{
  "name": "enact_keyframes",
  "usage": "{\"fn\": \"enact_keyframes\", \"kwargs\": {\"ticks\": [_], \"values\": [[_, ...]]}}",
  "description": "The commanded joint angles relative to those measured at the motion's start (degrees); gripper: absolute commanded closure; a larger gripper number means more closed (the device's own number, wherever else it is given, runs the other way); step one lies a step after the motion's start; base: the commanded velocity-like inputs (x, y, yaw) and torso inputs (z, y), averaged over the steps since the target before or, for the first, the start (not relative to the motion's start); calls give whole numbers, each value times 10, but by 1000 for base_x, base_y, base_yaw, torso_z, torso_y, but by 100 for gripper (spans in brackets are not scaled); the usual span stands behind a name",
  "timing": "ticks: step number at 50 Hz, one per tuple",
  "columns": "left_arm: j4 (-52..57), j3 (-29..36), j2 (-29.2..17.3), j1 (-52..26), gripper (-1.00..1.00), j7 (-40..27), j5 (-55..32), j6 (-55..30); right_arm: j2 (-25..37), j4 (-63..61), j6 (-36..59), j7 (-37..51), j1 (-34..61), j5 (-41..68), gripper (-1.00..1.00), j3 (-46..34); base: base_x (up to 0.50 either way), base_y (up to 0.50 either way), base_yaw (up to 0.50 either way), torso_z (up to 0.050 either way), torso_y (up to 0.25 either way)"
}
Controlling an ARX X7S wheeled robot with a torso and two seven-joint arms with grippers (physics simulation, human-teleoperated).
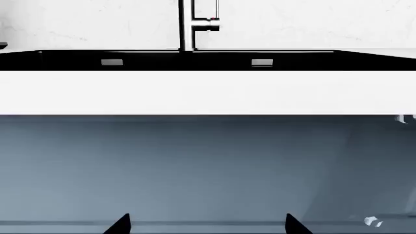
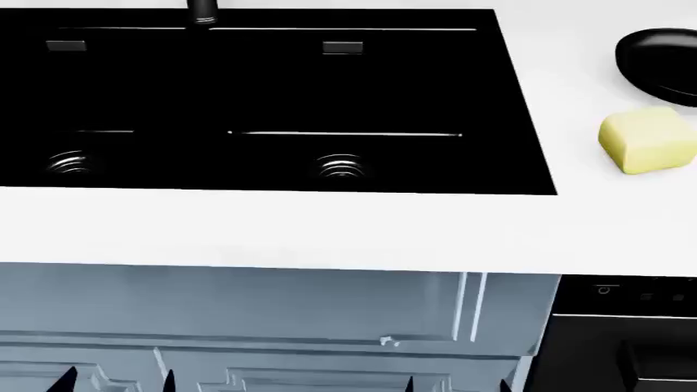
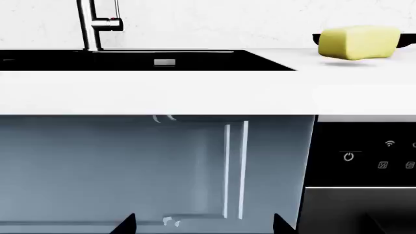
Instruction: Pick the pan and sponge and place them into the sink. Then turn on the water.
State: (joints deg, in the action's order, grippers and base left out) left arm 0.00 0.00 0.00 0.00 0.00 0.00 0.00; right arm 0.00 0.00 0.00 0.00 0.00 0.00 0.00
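The black double-basin sink (image 2: 523,106) is set in the white counter, with the tap (image 1: 187,24) behind it. The pale yellow sponge (image 2: 648,140) lies on the counter right of the sink. The black pan (image 2: 664,61) sits just behind it, cut by the view's edge. In the right wrist view the sponge (image 3: 359,43) hides most of the pan (image 3: 316,37). My left gripper (image 2: 117,381) and right gripper (image 2: 458,384) are low in front of the cabinet, below the counter. Both are open and empty, as the left wrist view (image 1: 206,225) and right wrist view (image 3: 203,225) also show.
Blue-grey cabinet doors (image 2: 273,310) with a thin vertical handle (image 3: 235,168) stand under the counter's white front edge (image 2: 273,237). A black appliance with a control panel (image 3: 364,156) is to the right of the cabinet. A white wall rises behind the tap.
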Motion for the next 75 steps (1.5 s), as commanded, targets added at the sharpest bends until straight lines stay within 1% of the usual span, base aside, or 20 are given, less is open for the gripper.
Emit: {"fn": "enact_keyframes", "kwargs": {"ticks": [1, 6, 8, 18, 29, 48, 58, 75], "values": [[1, 14, -7, -2, -100, -17, -6, -2, 8, 1, -2, 11, 1, 14, -100, -10, 0, 0, 0, 0, 0], [1, 31, -16, -2, -100, -33, -15, -1, 17, 1, -7, 21, 0, 35, -100, -19, 0, 0, 0, 0, 0], [4, 29, -18, -2, -100, -32, -33, -8, 21, 4, -6, 21, 1, 39, -100, -24, 0, 0, 0, 0, 0], [3, 47, -33, -3, -100, -49, -31, -2, 33, 3, -7, 36, 1, 46, -100, -38, 0, 0, 0, 0, 0], [6, 51, -45, 0, -100, -53, -51, -3, 41, 7, -4, 49, 3, 54, -100, -47, 0, -43, 0, 0, 0], [11, 59, -62, 5, -100, -62, -71, -2, 55, 5, -14, 67, 2, 62, -100, -59, 0, -361, 0, 0, 0], [4, 69, -62, -2, -100, -72, -71, -5, 60, 11, -26, 72, 2, 72, -100, -64, 25, -365, 0, 0, 0], [5, 76, -74, 1, -100, -77, -81, -2, 68, 14, -31, 83, 5, 80, -100, -73, 101, -468, 0, 0, 0]]}}
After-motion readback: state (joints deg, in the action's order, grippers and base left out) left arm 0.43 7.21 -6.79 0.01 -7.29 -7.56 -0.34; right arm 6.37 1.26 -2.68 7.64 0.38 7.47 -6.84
